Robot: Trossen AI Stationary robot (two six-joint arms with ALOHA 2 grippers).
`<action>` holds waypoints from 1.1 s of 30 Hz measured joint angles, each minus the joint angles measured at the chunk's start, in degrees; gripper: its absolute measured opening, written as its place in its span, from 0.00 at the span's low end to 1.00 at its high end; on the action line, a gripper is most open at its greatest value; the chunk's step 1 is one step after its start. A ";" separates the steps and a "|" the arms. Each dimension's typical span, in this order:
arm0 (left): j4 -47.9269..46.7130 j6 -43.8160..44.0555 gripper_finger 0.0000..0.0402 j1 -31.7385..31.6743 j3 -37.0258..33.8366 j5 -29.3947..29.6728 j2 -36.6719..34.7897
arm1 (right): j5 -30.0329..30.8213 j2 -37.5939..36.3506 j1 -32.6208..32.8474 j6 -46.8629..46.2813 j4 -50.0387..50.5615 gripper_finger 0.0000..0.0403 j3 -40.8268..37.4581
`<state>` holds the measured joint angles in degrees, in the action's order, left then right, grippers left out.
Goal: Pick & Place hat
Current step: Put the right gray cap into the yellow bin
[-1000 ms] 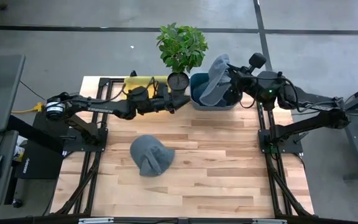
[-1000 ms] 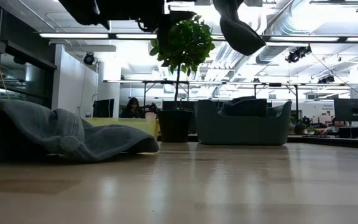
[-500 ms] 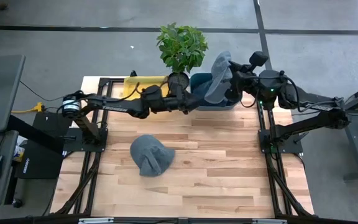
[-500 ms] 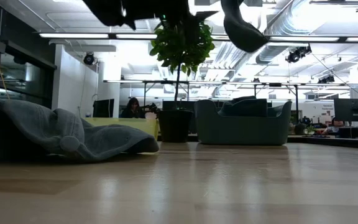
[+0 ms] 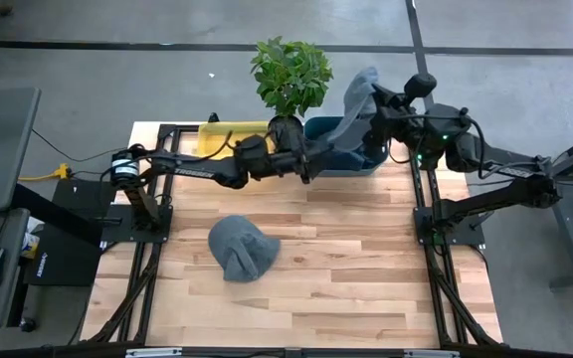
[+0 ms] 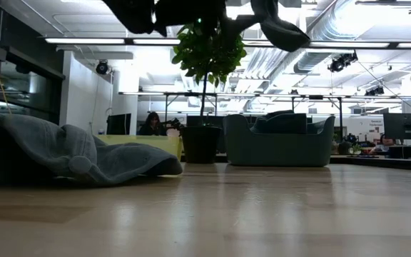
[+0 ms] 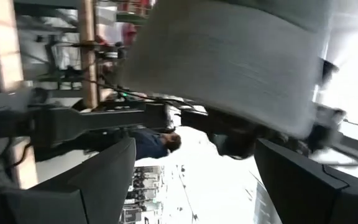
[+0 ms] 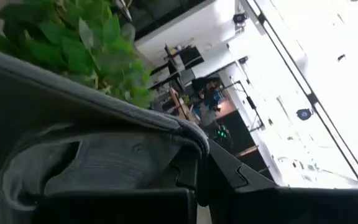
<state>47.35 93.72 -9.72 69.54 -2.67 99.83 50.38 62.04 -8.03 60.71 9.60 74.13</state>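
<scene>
A grey hat (image 5: 356, 107) hangs above the blue bin (image 5: 338, 159) at the table's far edge, with my right gripper (image 5: 376, 101) shut on it. In the low view this hat (image 6: 277, 27) shows high above the bin (image 6: 277, 141). My left gripper (image 5: 313, 161) reaches in from the table's left and stands open just left of the hanging hat (image 7: 229, 56), its fingers on either side of the lower part. Whether they touch it I cannot tell. A second grey hat (image 5: 239, 247) lies crumpled on the table's middle. My right gripper holds the hat by cloth near a stitched edge (image 8: 185, 140), coming level from the table's right. The cloth drapes over the fingers and hides the place of contact. The hat hangs below and to the left of the gripper, lifted clear of the bin.
A potted plant (image 5: 288, 75) stands just left of the bin at the far edge, close to both grippers. A yellow container (image 5: 229, 134) sits farther left, under my left arm. Bare wood (image 5: 366, 268) lies at the near and right parts of the table.
My left gripper has gone toward the table's right, from beside the plant to the hanging hat, and has opened wide. My right gripper has raised the hat a little and drawn it toward the far right; the hat stays clear of the bin.
</scene>
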 joint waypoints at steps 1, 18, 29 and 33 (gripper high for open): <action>-0.18 0.49 0.81 0.00 0.44 0.39 0.06 | -0.53 0.00 0.02 0.39 -0.41 0.01 0.00; 4.03 -0.73 0.81 -0.07 4.50 7.61 1.27 | -1.43 0.02 0.04 0.91 -0.52 0.01 0.04; 6.20 -1.83 0.81 -0.04 4.48 8.81 1.32 | 2.22 -0.17 -1.84 -0.26 1.15 0.01 0.02; 6.50 -1.93 0.81 -0.04 4.48 9.31 1.31 | 1.68 -0.44 -2.56 -3.58 3.23 0.01 0.00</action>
<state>53.84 91.79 -9.76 74.02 6.64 101.14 52.06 61.60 -10.59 57.13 12.82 74.13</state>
